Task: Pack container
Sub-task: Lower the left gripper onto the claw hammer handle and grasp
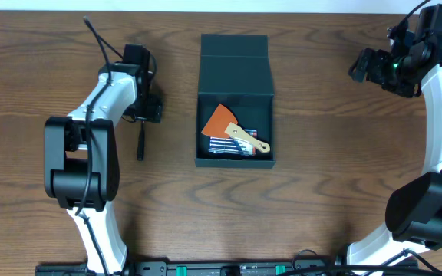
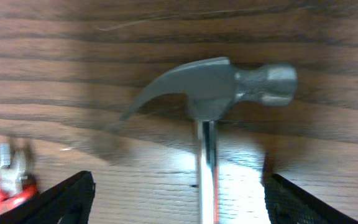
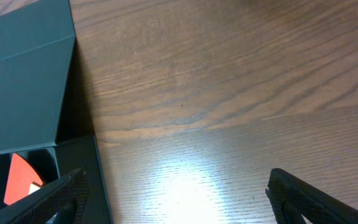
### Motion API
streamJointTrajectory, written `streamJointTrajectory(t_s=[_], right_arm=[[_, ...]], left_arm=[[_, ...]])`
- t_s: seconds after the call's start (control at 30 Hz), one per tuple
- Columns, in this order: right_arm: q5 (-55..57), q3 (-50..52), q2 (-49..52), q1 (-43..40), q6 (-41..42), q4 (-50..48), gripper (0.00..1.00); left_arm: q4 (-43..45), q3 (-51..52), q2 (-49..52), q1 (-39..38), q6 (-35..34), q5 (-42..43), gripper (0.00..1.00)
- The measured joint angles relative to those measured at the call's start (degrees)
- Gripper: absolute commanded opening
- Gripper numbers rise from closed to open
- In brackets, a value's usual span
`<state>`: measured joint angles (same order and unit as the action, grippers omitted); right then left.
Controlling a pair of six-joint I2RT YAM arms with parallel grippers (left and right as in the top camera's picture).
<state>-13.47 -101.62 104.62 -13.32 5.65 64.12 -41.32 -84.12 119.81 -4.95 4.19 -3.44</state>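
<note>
The dark blue-green container (image 1: 233, 162) stands open at the table's middle, its flap lid (image 1: 235, 61) folded back. Inside lie an orange scraper (image 1: 219, 119), a wooden-handled tool (image 1: 249, 139) and a blue striped case (image 1: 225, 146). A claw hammer (image 2: 216, 84) lies on the table to the container's left, its dark handle (image 1: 140, 142) pointing toward the front. My left gripper (image 2: 179, 193) is open above the hammer, a finger on either side of the steel shaft, and it also shows in the overhead view (image 1: 146, 107). My right gripper (image 3: 176, 186) is open and empty above bare table, right of the container (image 3: 23, 93), and shows in the overhead view (image 1: 363, 65).
A small red-handled tool (image 2: 8, 180) lies near the left finger in the left wrist view. The orange scraper (image 3: 20, 177) shows at the left edge of the right wrist view. Both arm bases stand at the table's front edge.
</note>
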Motion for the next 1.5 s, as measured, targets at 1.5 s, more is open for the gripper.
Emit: streamJointTrajectory(t_s=[1.5], right_arm=[[0.0,0.0,0.0,0.0,0.0,1.8,0.90]], left_arm=[[1.7,1.7,0.0,1.5,0.2,7.1,0.50]])
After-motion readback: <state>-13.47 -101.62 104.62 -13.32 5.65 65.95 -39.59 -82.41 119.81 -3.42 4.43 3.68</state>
